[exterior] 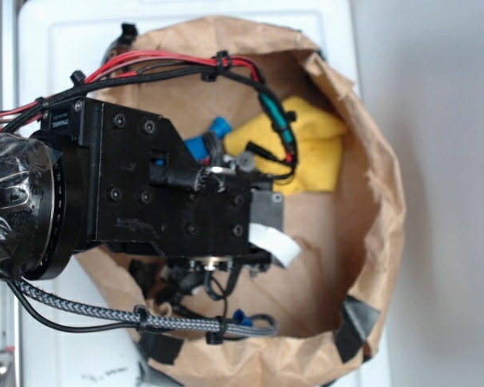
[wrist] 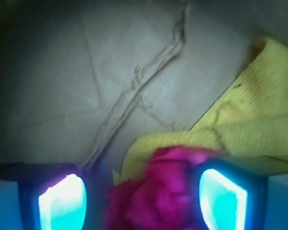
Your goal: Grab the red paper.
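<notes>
In the wrist view the red paper (wrist: 165, 191), a crumpled wad that looks magenta under the pad light, lies between my fingers. My gripper (wrist: 144, 203) is open around it. The right pad (wrist: 223, 199) sits close against the wad, while a dark gap separates the wad from the left pad (wrist: 62, 203). The wad rests partly on the edge of the yellow cloth (wrist: 249, 120). In the exterior view my black wrist housing (exterior: 169, 181) reaches down into the brown paper bag (exterior: 371, 242) and hides both the fingers and the red paper.
A blue bottle (exterior: 206, 143) lies beside the yellow cloth (exterior: 310, 149) at the back of the bag. The bag's creased floor (wrist: 110, 86) spreads ahead of the fingers. Its rolled walls ring the arm, and red and black cables (exterior: 226, 68) arch over the bag.
</notes>
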{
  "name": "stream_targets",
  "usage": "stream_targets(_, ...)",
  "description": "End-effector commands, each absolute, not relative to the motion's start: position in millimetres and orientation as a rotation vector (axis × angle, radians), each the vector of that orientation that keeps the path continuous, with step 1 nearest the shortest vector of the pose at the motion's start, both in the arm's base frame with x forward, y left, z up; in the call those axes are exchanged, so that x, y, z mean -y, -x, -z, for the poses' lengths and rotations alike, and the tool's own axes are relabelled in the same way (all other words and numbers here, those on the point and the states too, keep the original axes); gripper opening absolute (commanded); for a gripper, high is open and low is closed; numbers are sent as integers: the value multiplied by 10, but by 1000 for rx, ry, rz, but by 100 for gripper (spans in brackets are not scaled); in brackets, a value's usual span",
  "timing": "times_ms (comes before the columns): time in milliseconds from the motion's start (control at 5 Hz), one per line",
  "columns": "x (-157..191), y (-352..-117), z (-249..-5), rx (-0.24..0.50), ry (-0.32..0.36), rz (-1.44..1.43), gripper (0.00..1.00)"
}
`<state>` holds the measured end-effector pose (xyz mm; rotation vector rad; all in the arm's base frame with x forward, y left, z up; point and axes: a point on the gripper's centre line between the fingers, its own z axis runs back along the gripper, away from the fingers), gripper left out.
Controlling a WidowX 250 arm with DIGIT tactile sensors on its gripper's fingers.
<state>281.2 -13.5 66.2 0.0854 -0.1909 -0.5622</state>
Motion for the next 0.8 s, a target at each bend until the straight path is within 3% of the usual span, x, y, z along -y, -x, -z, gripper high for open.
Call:
stream_targets(0,303,-2849,-641,227,-179,565,100)
stream_targets(200,308,-2885,-610,220,-183,553,100)
stream_targets(400,274,-2913,-671,246,-165,517,0)
stream_targets(600,241,-2925,-701,262,-164,513,0)
